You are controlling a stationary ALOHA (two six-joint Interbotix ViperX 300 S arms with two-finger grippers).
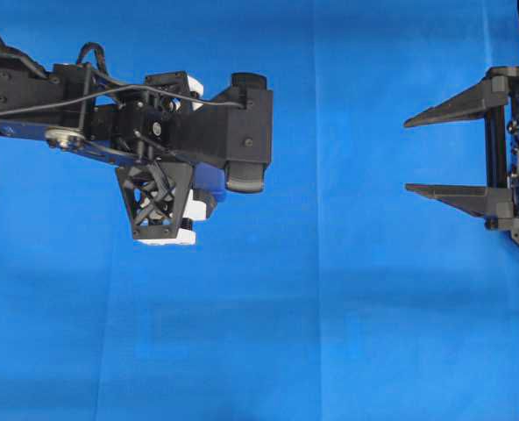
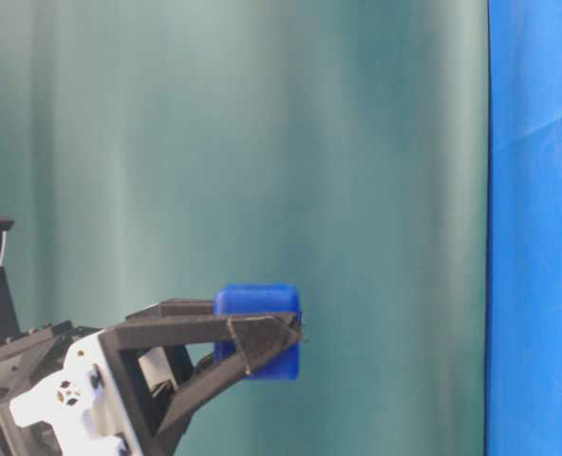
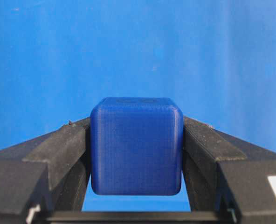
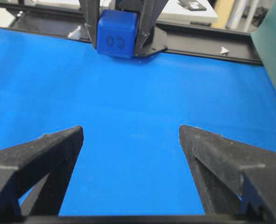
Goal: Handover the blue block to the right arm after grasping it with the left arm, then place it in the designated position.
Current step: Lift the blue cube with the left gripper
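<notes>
Black fingers of the left gripper (image 3: 136,154) are clamping the blue block (image 3: 136,145) at lower centre, lifted off the blue cloth (image 1: 268,333). At right, the right gripper (image 1: 413,154) is waiting wide open, empty; handover and placing remain.

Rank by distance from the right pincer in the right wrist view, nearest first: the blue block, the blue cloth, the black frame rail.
1. blue cloth: directly under and between the open right pincer fingers.
2. blue block: ahead, upper centre, clamped in the left pincer.
3. black frame rail: behind the block, along the cloth's far edge.
</notes>
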